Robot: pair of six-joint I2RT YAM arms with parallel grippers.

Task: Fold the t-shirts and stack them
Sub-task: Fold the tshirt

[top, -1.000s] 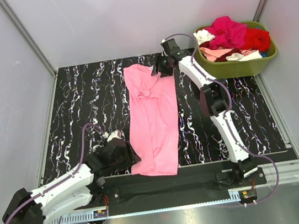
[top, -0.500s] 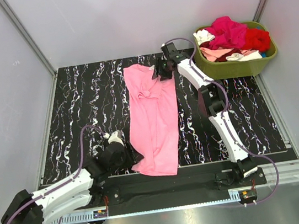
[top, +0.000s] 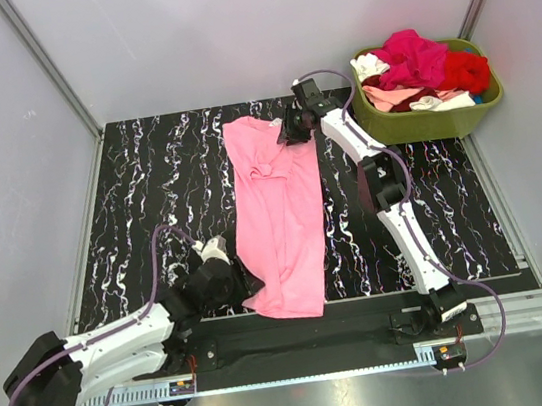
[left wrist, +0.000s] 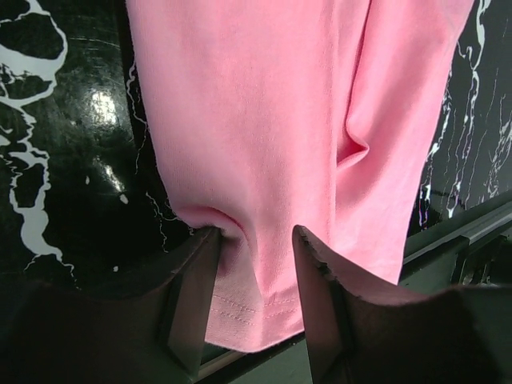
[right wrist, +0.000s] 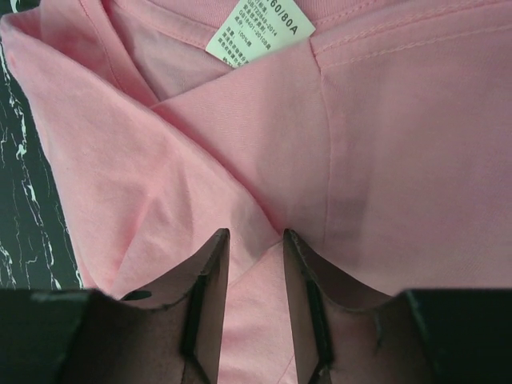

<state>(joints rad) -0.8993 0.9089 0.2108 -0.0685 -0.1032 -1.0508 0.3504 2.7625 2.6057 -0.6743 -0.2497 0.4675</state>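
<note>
A lab test cell: plain grey panel walls point(top: 226, 27) on aluminium framing point(top: 44, 63).

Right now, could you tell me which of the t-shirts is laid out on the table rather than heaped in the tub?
The medium pink t-shirt, lying lengthwise on the black marbled table. The magenta, red, pale pink and white ones sit bunched in the olive-green tub.

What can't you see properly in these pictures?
- Tub, top view: the clothes under the top of the pile are hidden, and a blue scrap at its right edge is too small to name.
- Label on the pink t-shirt, right wrist view: cut off by the top edge, print too small.
- Left wrist view: the fingers cover what lies behind them.
</note>
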